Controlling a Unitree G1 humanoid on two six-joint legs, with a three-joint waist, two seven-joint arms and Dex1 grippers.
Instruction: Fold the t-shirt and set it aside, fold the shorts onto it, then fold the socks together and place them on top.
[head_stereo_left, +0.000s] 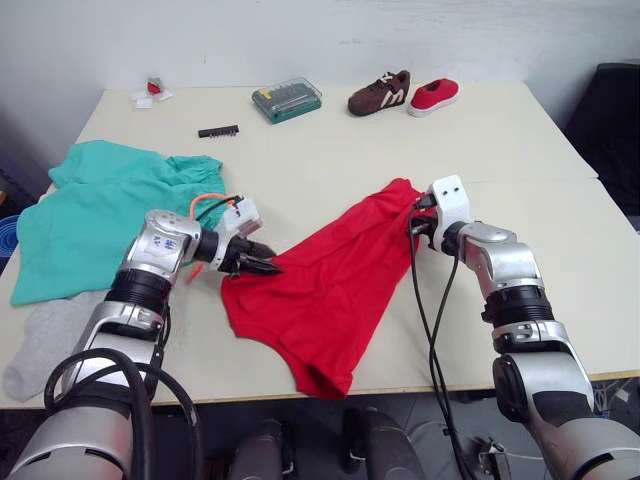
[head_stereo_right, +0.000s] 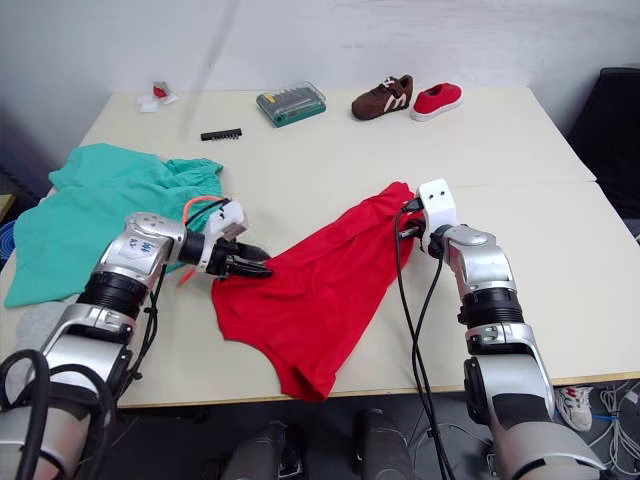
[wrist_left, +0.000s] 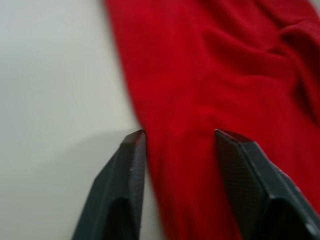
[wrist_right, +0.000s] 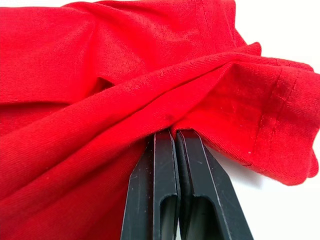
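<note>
Head views: red t-shirt (head_stereo_left: 325, 285) crumpled mid-tabletop (head_stereo_left: 520, 140), running diagonally from the right tool (head_stereo_left: 416, 224) at its far end toward the near edge, where one fold hangs just past the rim. Left tool (head_stereo_left: 266, 266) at the shirt's left edge. Teal shorts (head_stereo_left: 95, 220) spread at the left side; grey socks (head_stereo_left: 45, 335) at the near-left corner. Along the far side: bit set in a green case (head_stereo_left: 287, 99), brown sneaker (head_stereo_left: 380, 93), small red shoe (head_stereo_left: 434, 95), black comb-like strip (head_stereo_left: 218, 131). None in the way.

Left wrist view: fingers (wrist_left: 122, 192) spread moderately, straddling the hem, cloth between them but not yet pinched.

Right wrist view: fingers (wrist_right: 165, 200) pressed together on a ridge of red fabric, several layers bunched above them.

Risks, as judgement: right pinch likely holding more than one layer, so lifting could drag the shirt as a lump rather than open a clean fold. Left fingers closing too shallow on the hem could slip off. Pulling toward the near edge could tip the overhanging part off the tabletop.
</note>
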